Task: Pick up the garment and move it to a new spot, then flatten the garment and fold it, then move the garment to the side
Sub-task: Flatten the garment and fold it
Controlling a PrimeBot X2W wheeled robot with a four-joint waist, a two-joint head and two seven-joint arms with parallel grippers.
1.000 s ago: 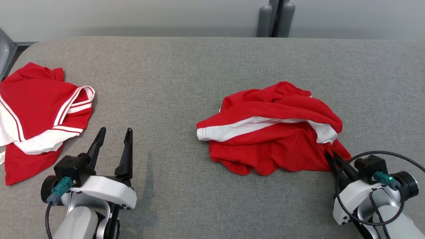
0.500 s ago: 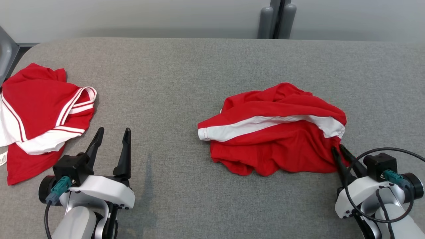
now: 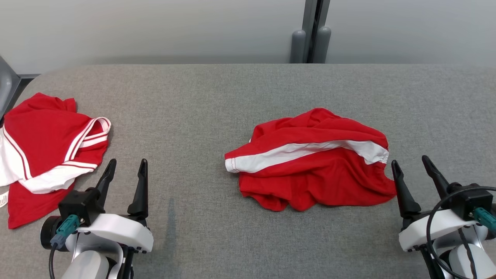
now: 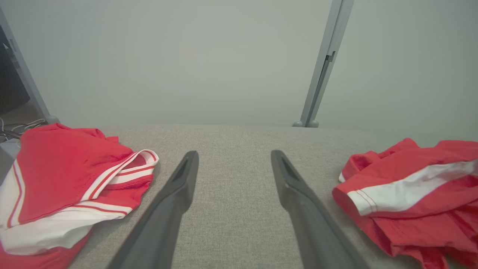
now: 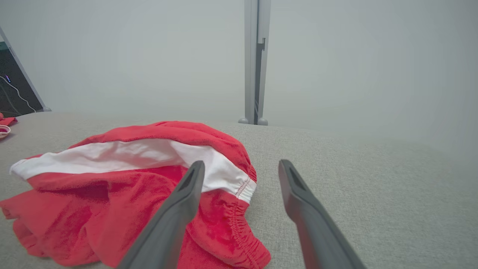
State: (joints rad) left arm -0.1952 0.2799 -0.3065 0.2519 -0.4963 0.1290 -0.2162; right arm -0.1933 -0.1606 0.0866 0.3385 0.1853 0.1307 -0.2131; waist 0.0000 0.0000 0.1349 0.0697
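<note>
A crumpled red garment (image 3: 314, 162) with a white band lies in a heap right of the middle of the grey table (image 3: 201, 100); it also shows in the left wrist view as the garment (image 4: 414, 194) and in the right wrist view as the garment (image 5: 123, 186). My right gripper (image 3: 410, 163) stands open just right of its elastic edge, holding nothing; its fingers (image 5: 179, 209) rise beside the cloth. My left gripper (image 3: 127, 164) is open at the lower left, empty, between the two cloth heaps.
A second red garment (image 3: 46, 151) with white stripes lies at the table's left edge, next to my left gripper. A grey post (image 3: 310, 35) stands behind the table's far edge against a pale wall.
My right gripper has let go of the garment's right edge, opened wide and drawn back to the right. The cloth stayed in a heap. The head view shifted slightly.
</note>
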